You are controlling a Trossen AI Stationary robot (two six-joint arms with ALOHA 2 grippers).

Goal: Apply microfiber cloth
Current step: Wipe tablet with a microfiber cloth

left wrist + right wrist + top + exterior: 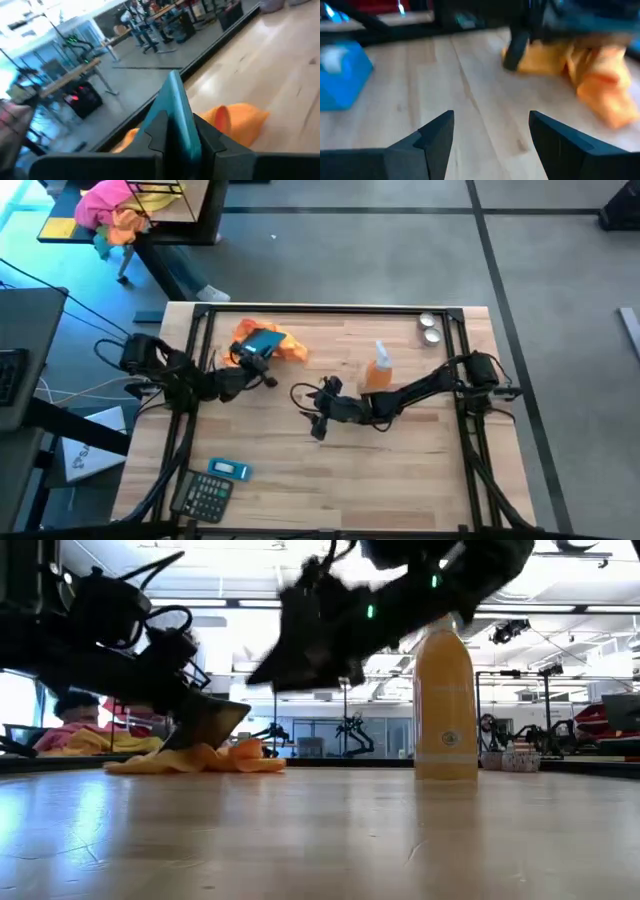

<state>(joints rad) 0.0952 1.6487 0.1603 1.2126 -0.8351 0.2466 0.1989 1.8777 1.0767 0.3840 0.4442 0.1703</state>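
The microfiber cloth (pixel 285 345) is lying crumpled on the far left part of the wooden table (pixel 400 470), an orange heap spreading out to both sides of the left arm's tool; in the low view it is showing as a flat, wrinkled mound (pixel 200 758) resting on the tabletop. The left gripper (pixel 258 358) is hanging right over that heap, its two fingers clamping a flat teal-faced phone (pixel 261 343) by its edges; in the left wrist view the phone (pixel 176 120) is standing on edge between the dark fingers (pixel 155 135), with the cloth (pixel 239 120) bulging just behind it; in the low view the phone's lower end looks to be meeting the fabric, though I cannot tell whether it is pressing in. The right gripper (pixel 322 415) is hovering over bare wood near the middle of the table, well apart from the cloth, with its fingers (pixel 437 135) spread wide and nothing between them. An orange spray bottle (pixel 379 368) is standing upright just beyond the right arm; two small metal cups (pixel 430 328) are sitting at the far right corner; a calculator (pixel 205 495) and a small blue box (pixel 228 470) are lying at the near left.
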